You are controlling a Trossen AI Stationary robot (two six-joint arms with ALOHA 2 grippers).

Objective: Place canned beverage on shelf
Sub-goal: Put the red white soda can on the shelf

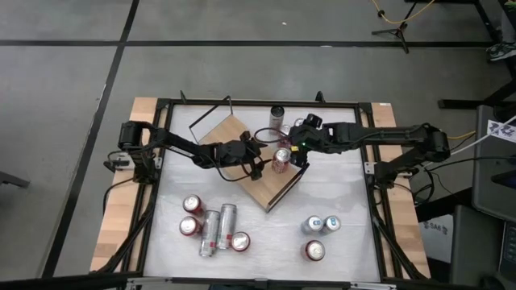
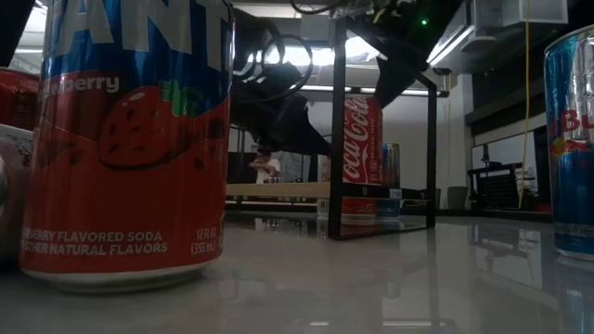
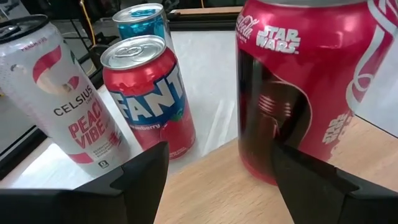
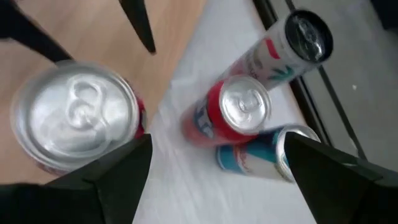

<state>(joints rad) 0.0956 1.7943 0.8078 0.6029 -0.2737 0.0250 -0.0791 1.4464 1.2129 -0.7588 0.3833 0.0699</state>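
A red Coca-Cola can stands upright on the light-brown wooden shelf, near its far right edge. It also shows in the low view, in the left wrist view and in the right wrist view. My left gripper is open and low over the board, just left of the can. In its own view the can stands ahead of one finger. My right gripper is open, above and to the right of the can. In its own view the can's top lies beside one finger.
A Celsius can, a Fanta can and a blue can stand on the white table just beyond the shelf. Several cans sit at the front left, three at the front right. Black wire rails rise at the shelf's ends.
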